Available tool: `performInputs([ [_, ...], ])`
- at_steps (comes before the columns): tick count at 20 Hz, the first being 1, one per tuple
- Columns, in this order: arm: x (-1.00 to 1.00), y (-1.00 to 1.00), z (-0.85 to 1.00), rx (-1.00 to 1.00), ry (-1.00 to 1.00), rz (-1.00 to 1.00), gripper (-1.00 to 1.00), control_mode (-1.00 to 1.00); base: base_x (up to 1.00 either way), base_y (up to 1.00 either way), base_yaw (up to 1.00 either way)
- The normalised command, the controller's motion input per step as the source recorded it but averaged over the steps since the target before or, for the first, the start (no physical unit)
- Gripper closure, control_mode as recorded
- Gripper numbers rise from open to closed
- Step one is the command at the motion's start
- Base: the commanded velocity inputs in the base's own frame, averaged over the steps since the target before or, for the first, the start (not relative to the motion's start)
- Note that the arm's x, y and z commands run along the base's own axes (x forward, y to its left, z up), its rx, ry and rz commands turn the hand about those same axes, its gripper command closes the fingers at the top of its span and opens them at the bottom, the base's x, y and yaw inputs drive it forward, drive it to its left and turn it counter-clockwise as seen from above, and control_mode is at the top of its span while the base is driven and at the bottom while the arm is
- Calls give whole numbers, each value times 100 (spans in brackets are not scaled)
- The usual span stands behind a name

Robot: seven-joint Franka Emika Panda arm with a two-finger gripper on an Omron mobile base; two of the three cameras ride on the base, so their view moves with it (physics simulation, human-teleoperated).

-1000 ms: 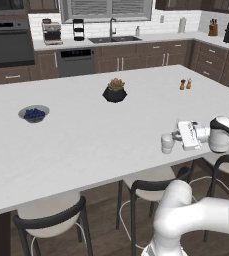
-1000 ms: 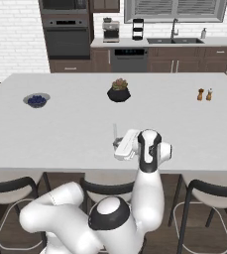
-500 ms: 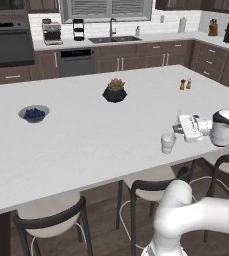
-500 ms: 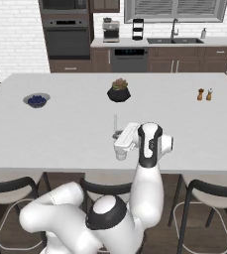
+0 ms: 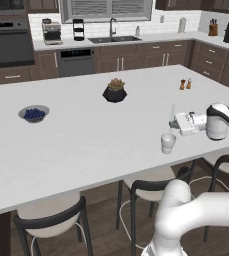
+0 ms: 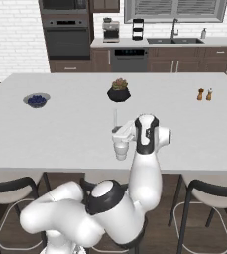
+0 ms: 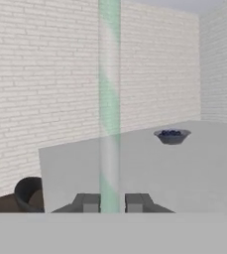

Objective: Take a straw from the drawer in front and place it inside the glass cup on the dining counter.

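The straw [image 7: 109, 99] is held upright between the two closed-in fingers of the tool [image 7: 113, 202]. Its top is cut off in the hand view, and its bottom end is hidden behind the fingers. In the left base view the straw [image 5: 173, 112] is thin and hard to make out. The glass cup [image 5: 168, 143] is seen on the counter [image 5: 86, 140], just below and beside the tool [image 5: 175, 121]. The cup [image 6: 120, 150] is partly hidden by the tool [image 6: 116, 130]. No writing can be read.
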Motion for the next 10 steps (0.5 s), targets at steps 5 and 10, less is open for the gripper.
performInputs([
  [5,30,-9,-18,0,11,0,100,-100,0,0,0],
  [10,21,-18,-20,0,8,0,100,-100,0,0,0],
])
